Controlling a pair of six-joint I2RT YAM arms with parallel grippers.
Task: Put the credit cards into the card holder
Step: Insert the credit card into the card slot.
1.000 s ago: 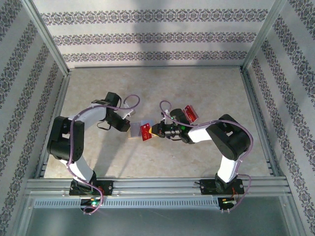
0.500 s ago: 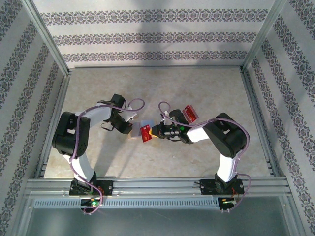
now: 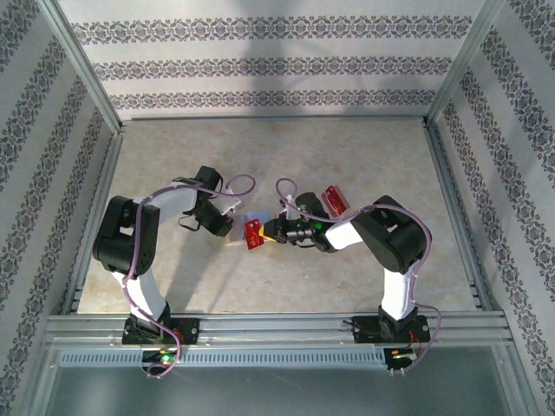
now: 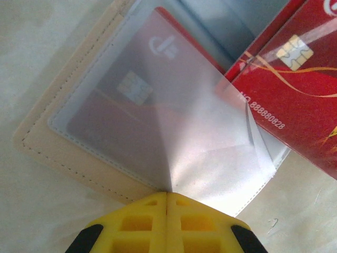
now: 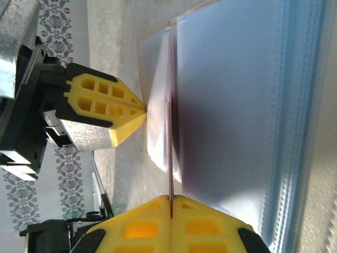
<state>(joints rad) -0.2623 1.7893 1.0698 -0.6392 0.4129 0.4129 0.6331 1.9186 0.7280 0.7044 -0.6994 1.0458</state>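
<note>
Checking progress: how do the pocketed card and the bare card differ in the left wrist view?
The pocketed card lies under the wallet's film and looks dull; the bare card is uncovered and bright red. The bare card's digits read clearly; the pocketed card shows just a logo and chip. Both are red with chips.

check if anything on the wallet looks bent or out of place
The clear pocket flap of the card holder is creased and lifted at its open edge, where the bare card pushes it up.
</note>
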